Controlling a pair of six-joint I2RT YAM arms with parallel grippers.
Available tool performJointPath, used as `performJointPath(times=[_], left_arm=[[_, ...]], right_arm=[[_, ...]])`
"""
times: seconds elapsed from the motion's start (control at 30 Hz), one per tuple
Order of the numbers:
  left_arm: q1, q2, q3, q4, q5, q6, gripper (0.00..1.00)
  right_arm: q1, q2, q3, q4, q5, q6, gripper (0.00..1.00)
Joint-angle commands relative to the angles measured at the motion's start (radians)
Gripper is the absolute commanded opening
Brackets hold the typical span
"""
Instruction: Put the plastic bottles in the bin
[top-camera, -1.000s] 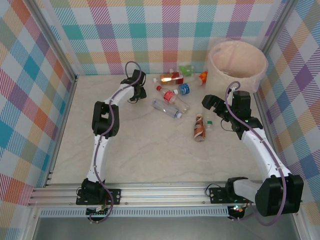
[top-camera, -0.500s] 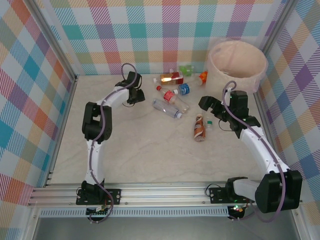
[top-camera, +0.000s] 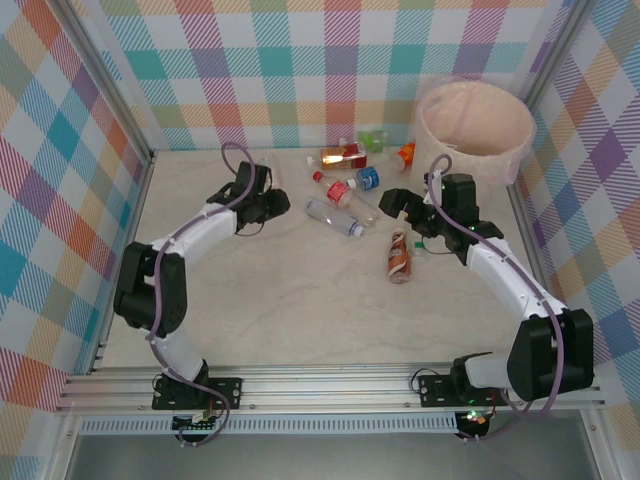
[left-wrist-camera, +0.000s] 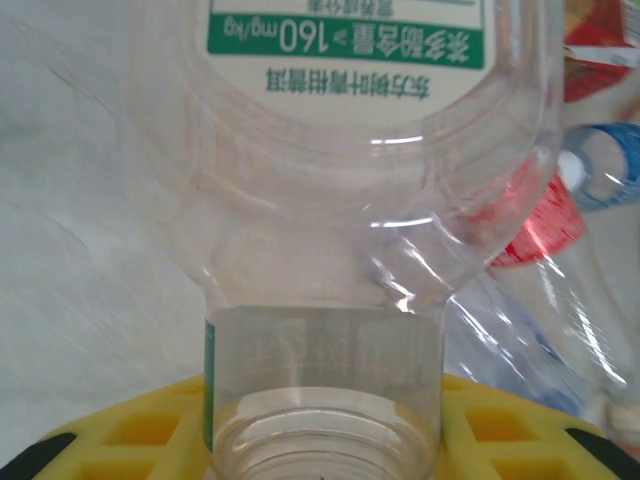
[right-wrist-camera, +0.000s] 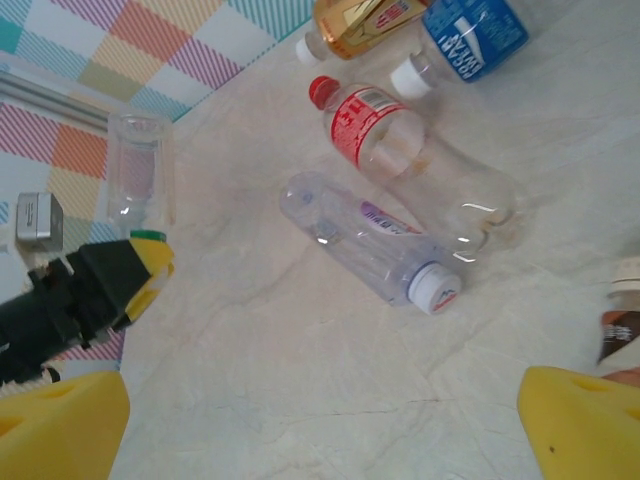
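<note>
From above, we see the small clear plastic bottles strewn by the table's far edge, beside the large round cream-pink bin in its far right corner, with the left gripper and right gripper flanking them. Our left wrist view has yellow pads clamped on the neck of a clear green-labelled bottle, a hold fit for carrying. The right wrist view shows that arm's pads wide apart above a white-capped clear bottle, seemingly lining up a grasp.
</note>
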Motion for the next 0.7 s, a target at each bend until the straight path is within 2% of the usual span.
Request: performJointPath(times=[0.0,0.17,0.33,0.67], left_arm=[[-0.080,-0.093,-0.056,0.082,-0.002,-0.064,0.29],[-0.199,-0.179,-0.091,0.012,-0.089,0.070,0.29],[-0.304,-0.267,-0.157,0.068,-0.090,0.188,0.29],[-0.405,-0.259,-0.113,0.081,0.003,0.305,0.30]], right_arm=[[0.017,0.033,0.057,0.059,-0.047,0.046,1.00],[0.026,0.073,0.094,0.085,-0.108,0.102,1.00],[0.029,0.095,0.108,0.122,-0.156,0.157,1.00],[0.037,0.108,0.052,0.386,-0.279,0.242,1.00]])
